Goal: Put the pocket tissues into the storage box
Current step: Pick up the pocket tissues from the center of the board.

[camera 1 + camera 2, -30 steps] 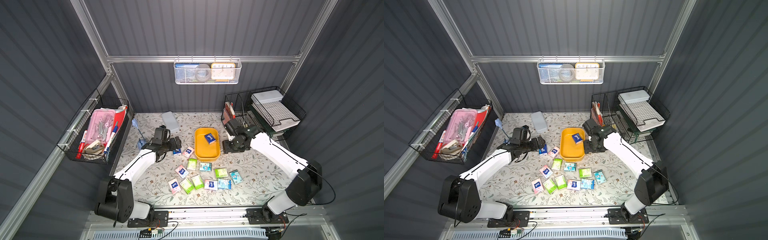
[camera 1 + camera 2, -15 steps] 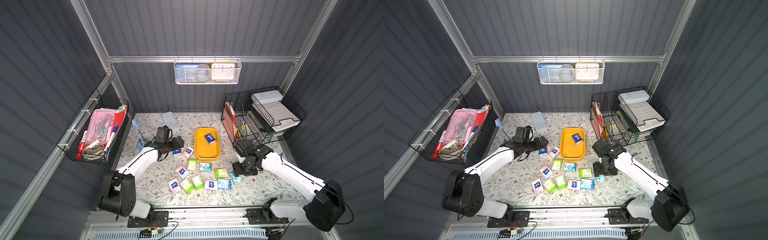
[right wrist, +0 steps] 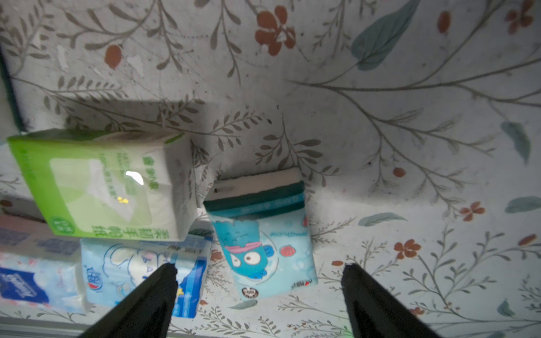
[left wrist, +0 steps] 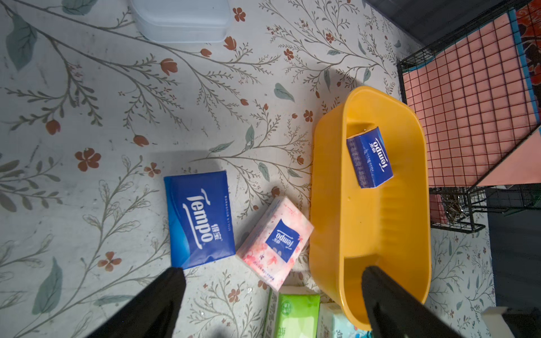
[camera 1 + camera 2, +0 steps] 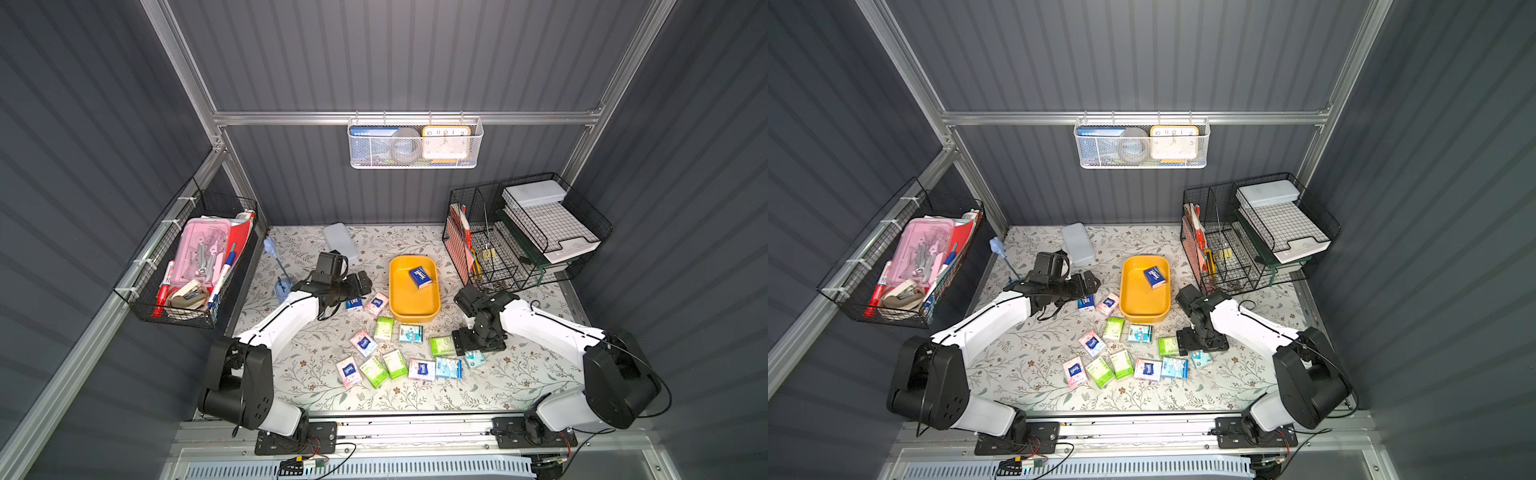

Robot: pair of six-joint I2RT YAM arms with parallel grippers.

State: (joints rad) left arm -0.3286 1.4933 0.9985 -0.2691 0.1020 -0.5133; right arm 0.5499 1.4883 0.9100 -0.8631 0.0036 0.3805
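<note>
Dark blue packet (image 4: 369, 156) reading "Tempo" is lying in the storage box (image 5: 394, 299), 12 o'clock end; other pocket tissues (image 5: 395, 364) are lying loose at its 6 to 9 o'clock. Left gripper (image 4: 272, 272) is hanging wide, empty, over another "Tempo" packet (image 4: 200, 219); right gripper (image 3: 260, 267) is gaping, empty, over a cartoon packet (image 3: 263, 245).

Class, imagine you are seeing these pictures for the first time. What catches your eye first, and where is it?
The bright yellow storage box in the middle of the table holds one dark blue packet. In front of it, colourful packets lie scattered on the floral tabletop. The left gripper stands open beside the box, and the right gripper is open above a light blue cartoon packet.
</note>
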